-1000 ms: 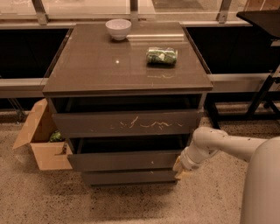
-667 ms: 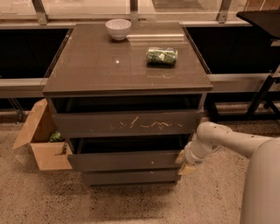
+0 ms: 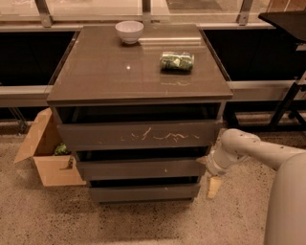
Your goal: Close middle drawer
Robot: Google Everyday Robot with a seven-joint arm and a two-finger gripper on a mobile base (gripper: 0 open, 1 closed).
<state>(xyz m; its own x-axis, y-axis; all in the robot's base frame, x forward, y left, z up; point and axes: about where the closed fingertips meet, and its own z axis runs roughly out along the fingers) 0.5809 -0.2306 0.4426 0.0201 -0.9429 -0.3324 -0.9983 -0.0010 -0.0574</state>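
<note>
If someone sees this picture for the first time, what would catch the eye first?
The dark cabinet stands in the centre, its top drawer marked with pale scratches. The gripper is low at the right end of the middle drawer. A white bowl and a green can lie on its top.

Speckled floor (image 3: pixel 143 224); open cardboard box (image 3: pixel 51 170) left; dark bays (image 3: pixel 28 57) behind; window frame (image 3: pixel 43 13) along top.

Dim, warm light here; the glossy tabletop (image 3: pixel 95 81) catches a pale glare streak near its back edge. Black shadow fills the gaps above the drawer fronts. The pincer (image 3: pixel 212 182), softly lit, sits at the right end of the middle drawer (image 3: pixel 138 168).
</note>
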